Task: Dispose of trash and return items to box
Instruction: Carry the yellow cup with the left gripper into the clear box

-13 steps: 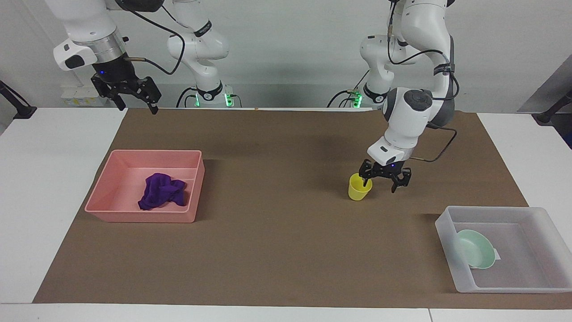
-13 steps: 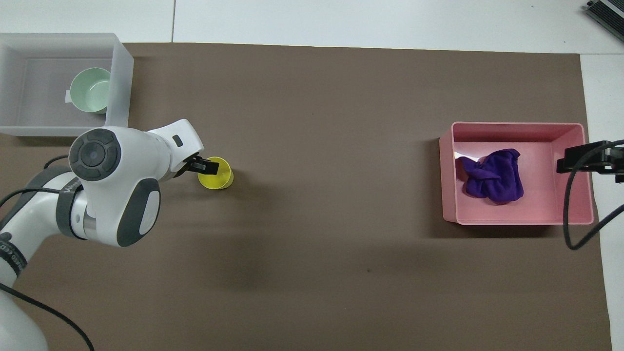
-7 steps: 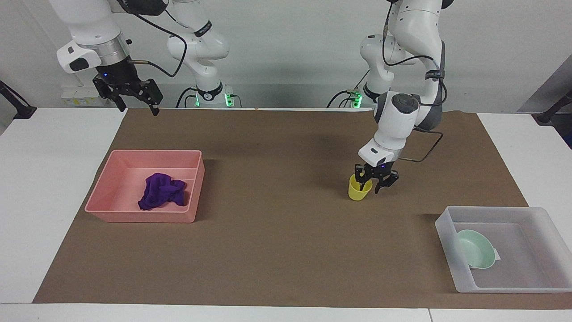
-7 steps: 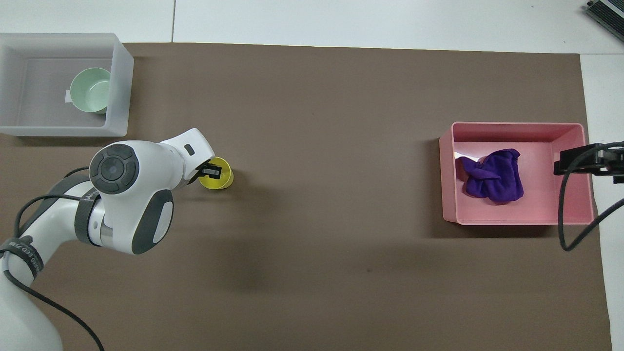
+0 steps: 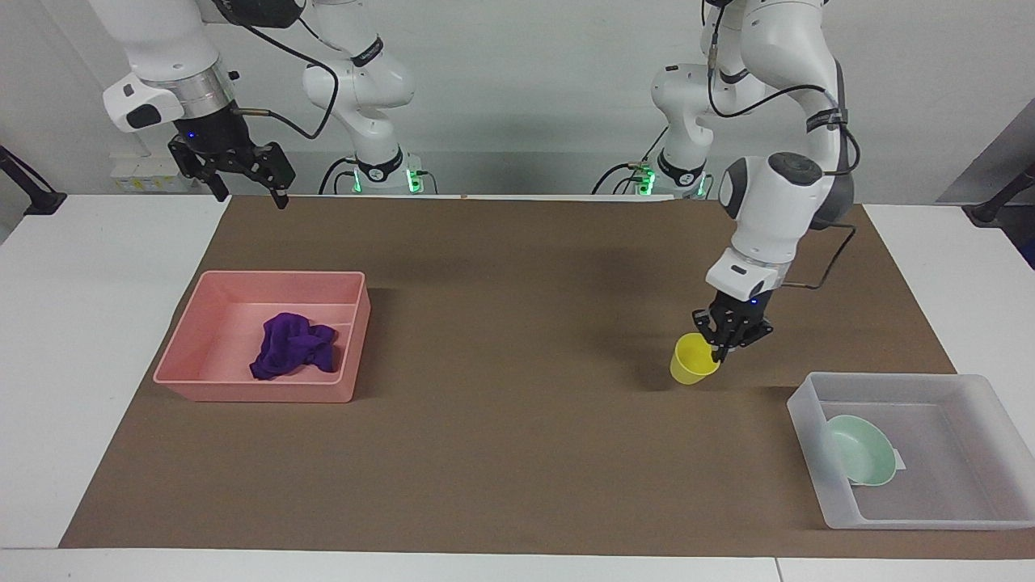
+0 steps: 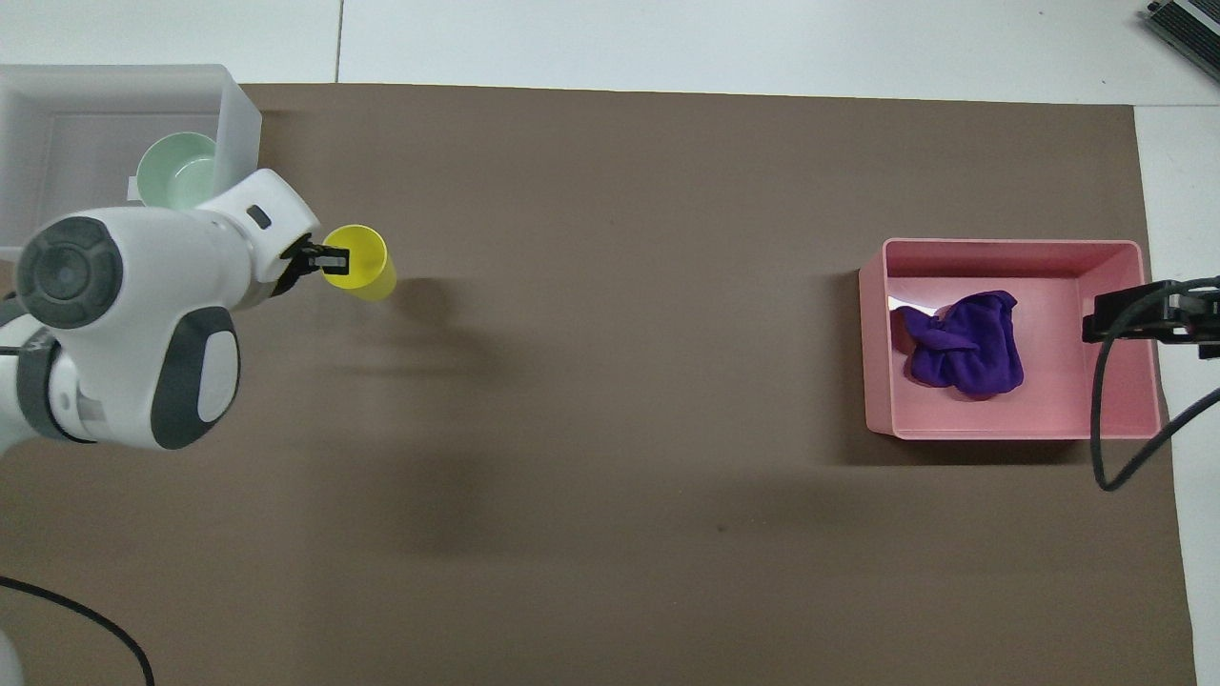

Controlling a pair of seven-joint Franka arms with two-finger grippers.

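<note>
My surroundings: white table (image 5: 97,339) topped by a brown mat (image 5: 517,453); plain pale wall (image 5: 525,81) facing; black clamp mounts (image 5: 32,190) at both table ends.

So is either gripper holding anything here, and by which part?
The left gripper holds the yellow cup by its rim, shut on the wall, cup lifted and tilted. The right gripper is open and empty, waiting above the table.

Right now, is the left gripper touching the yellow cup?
Touching. In the facing view the left gripper is shut on the yellow cup at its rim, the cup tilted and raised off the mat.
</note>
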